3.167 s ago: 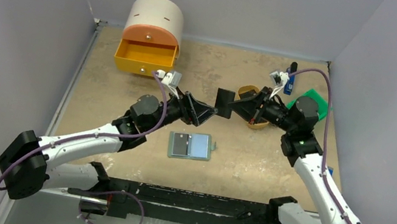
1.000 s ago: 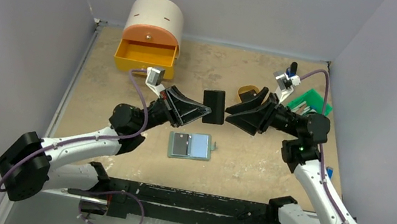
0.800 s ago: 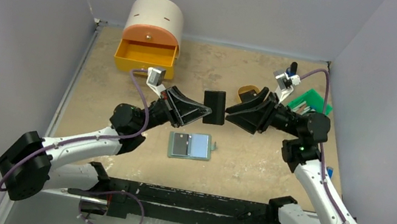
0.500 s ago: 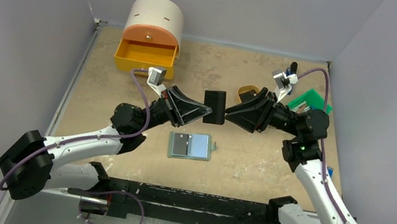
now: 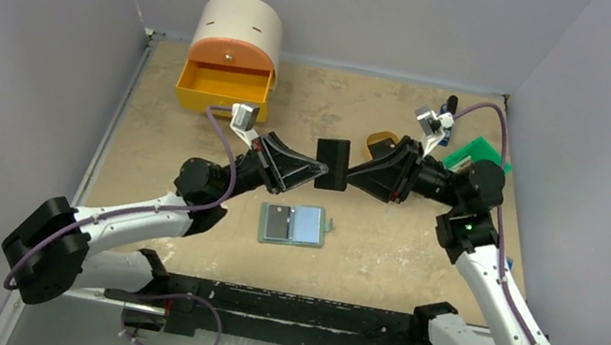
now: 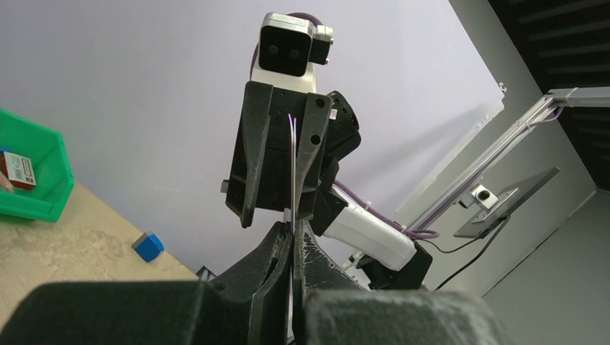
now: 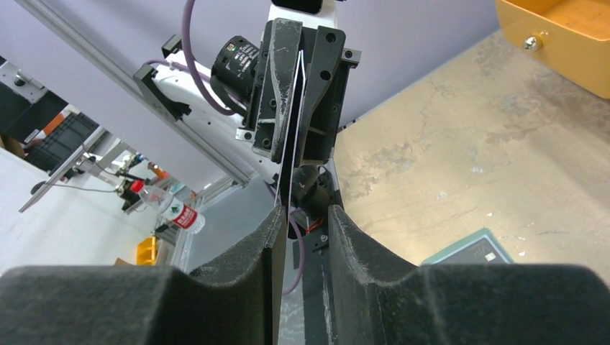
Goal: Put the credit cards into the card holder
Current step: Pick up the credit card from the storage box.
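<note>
- Nearest to us, the card holder [image 5: 292, 224] lies open and flat on the sandy table [image 5: 399, 265], between the two arms. Its pale blue pocket is on the right half and its little tab is at the right edge. Nothing touches it.
- Just beyond it and lifted off the table, the left gripper [image 5: 317, 170] is clamped tight on the credit card [image 5: 333, 161]. It pinches the card's left edge. The card stands on edge in the air, its black face turned toward the top camera.
- The right gripper [image 5: 352, 174] meets the same card from the opposite side, and its jaws straddle the card's right edge. In its own wrist view we see the card running close along one finger [image 7: 244, 277], with a clear gap to the other. We read this pincer as open around the card, not gripping it.
- Behind the right gripper, a tan oval tray [image 5: 379, 138] sits on the table, partly hidden by the arm. We cannot tell what it holds.
- Further right, near the side wall, stands a green bin [image 5: 482, 154]. The left wrist view shows a small red and white box [image 6: 18, 170] inside it. That view also shows a small blue block [image 6: 147, 246] on the table, apart from the bin.
- Farthest away, at the back left, a yellow drawer [image 5: 223, 92] stands pulled open under a cream domed box [image 5: 240, 26] with an orange front.
</note>
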Available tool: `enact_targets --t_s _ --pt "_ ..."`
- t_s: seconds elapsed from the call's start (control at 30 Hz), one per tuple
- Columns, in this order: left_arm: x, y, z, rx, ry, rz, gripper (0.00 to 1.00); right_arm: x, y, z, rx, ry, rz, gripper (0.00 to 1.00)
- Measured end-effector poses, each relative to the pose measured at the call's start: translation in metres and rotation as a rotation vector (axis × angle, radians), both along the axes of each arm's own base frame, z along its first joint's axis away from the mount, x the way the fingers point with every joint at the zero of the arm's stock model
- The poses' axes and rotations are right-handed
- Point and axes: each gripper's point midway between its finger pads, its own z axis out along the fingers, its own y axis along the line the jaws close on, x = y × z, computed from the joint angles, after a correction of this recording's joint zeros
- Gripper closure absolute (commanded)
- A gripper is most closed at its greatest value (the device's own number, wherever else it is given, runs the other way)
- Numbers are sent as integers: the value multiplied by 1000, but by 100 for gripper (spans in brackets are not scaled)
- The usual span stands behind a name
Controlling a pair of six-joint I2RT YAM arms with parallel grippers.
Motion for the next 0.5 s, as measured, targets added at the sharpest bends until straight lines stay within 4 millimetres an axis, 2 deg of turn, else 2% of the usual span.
enact_targets --t_s 0.37,0.5 --pt "2 -5 -4 -6 13 -20 100 -2 3 -3 -12 15 16 69" --pt "5 -10 -5 4 9 -25 100 -1 7 -4 -9 34 29 76"
